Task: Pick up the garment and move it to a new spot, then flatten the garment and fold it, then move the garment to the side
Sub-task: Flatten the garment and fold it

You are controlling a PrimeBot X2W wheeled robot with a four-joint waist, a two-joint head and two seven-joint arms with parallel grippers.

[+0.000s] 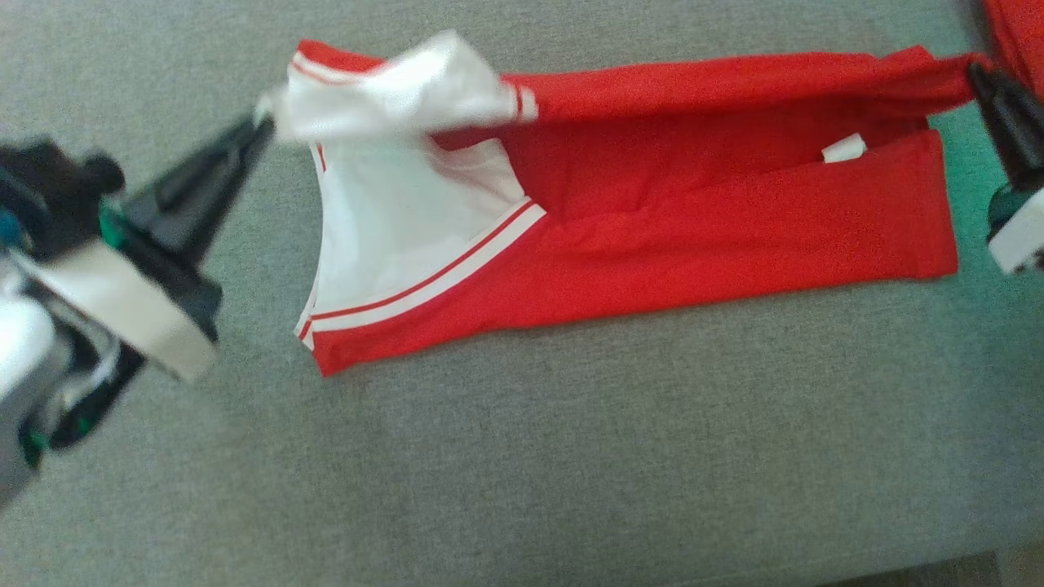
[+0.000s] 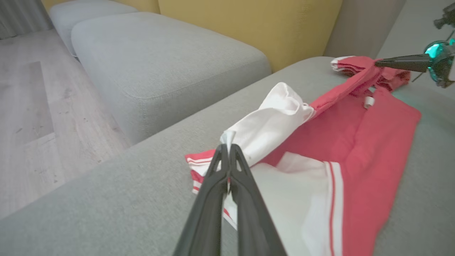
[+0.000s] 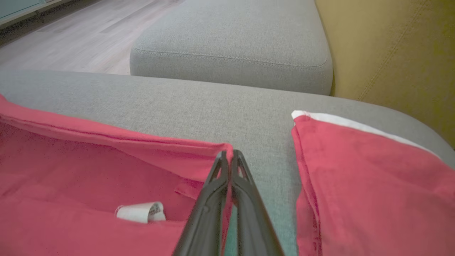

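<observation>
A grey upholstered seat (image 1: 571, 456) sits beside a second grey cushion (image 2: 160, 60), a mustard-yellow backrest (image 2: 249, 28) behind them, pale wood floor (image 2: 32, 117) (faintly scuffed) alongside; another red cloth (image 3: 373, 177) rests on the seat.

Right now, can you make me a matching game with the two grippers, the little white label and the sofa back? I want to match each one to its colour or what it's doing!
Things:
1. left gripper
2. right gripper
3. white label
4. sofa backrest

Matches:
A. yellow
B. shut on a red corner of the garment
C. curled, lying on red cloth
D. shut on a white corner of the garment

Pairs: 1-D, 2-B, 3-C, 4-A.
</observation>
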